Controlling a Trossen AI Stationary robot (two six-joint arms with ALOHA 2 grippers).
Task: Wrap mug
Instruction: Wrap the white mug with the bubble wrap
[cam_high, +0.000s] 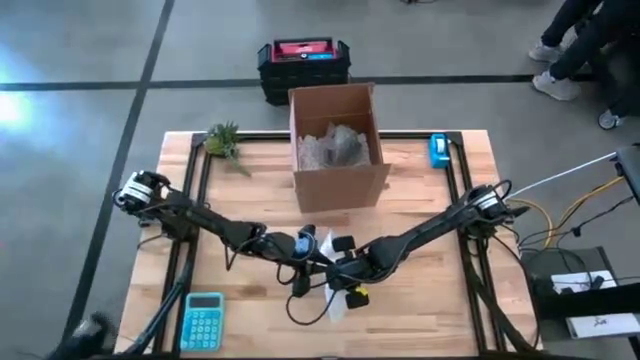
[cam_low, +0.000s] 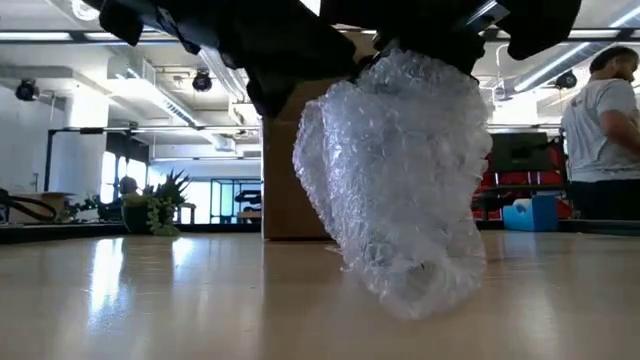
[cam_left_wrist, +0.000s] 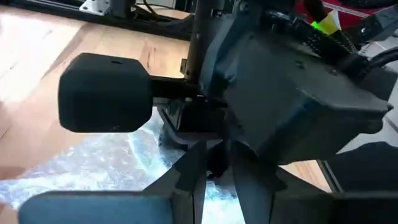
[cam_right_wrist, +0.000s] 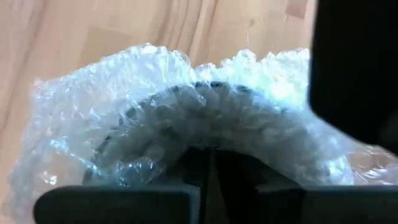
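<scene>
A wooden worktop carries a cardboard box at the back and a calculator near the front. Mid-front, both arms meet over a mug wrapped in bubble wrap. The right pincer pinches the wrapped mug from above. Whether the left pincer is spread or pressed together, I cannot tell.

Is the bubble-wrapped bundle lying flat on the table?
No: in the low view the bubble-wrapped bundle hangs clear above the wooden table.
</scene>
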